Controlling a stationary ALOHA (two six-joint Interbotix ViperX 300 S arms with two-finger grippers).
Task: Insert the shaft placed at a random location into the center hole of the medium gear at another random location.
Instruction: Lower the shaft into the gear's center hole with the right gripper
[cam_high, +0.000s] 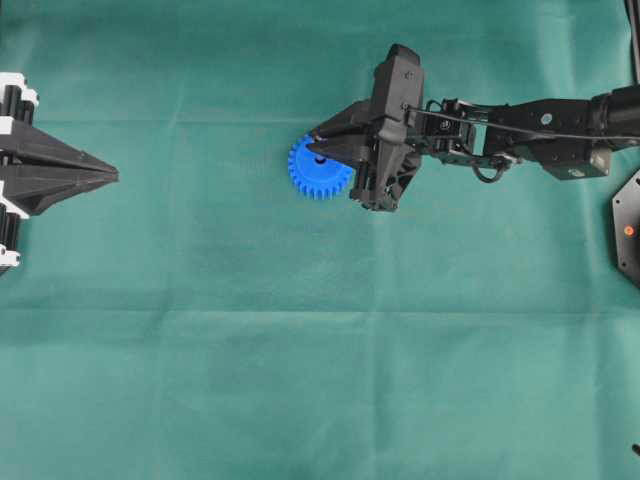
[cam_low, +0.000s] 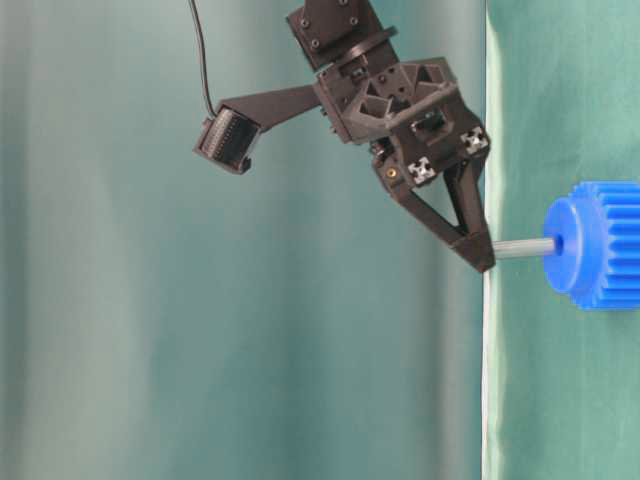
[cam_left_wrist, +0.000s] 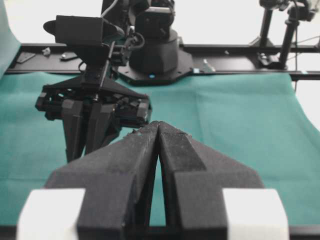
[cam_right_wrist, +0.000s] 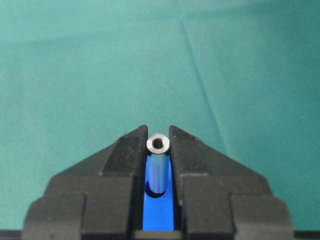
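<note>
The blue medium gear lies flat on the green cloth, a little above the middle. My right gripper stands over its hub, shut on the shaft. In the right wrist view the silver shaft stands upright between the jaws of the right gripper, its lower end in the center hole of the gear. The table-level view shows the shaft running from the right gripper into the gear's hub. My left gripper is shut and empty at the far left, and shows in its own wrist view.
A black plate with an orange dot sits at the right edge of the cloth. In the left wrist view the right arm's gripper stands ahead, with its black base and a frame rail behind it.
</note>
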